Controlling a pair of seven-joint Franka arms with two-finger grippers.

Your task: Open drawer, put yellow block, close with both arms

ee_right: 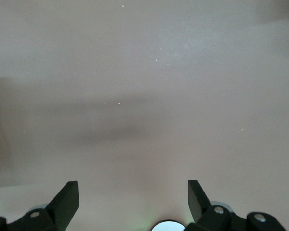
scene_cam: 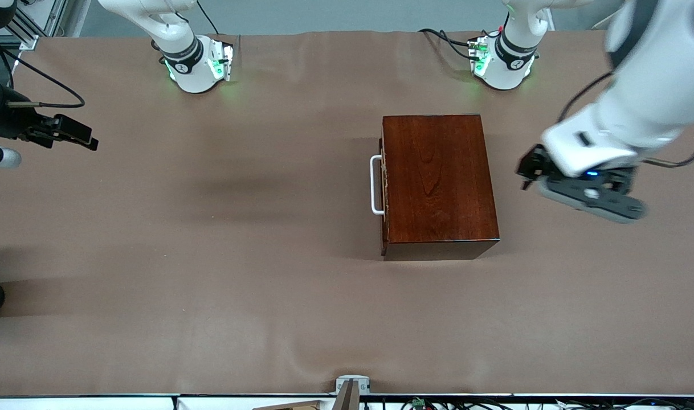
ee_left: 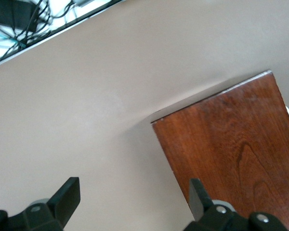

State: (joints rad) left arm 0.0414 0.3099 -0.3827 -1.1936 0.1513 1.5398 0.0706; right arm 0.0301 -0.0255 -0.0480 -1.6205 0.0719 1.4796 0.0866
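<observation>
Front view: dark wooden drawer box (scene_cam: 440, 185) with white handle (scene_cam: 375, 185) sits shut, no yellow block visible, so either pre-open or finished; left gripper (ee_left: 132, 204) and right gripper (ee_right: 133, 202) both spread wide, holding nothing, off to the table's ends.

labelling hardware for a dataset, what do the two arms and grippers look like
Both arms are glossy white with black joint bands, green-lit bases and black cables. The left gripper has a grey-black body, a blue light and black fingers. The right gripper is black.
</observation>
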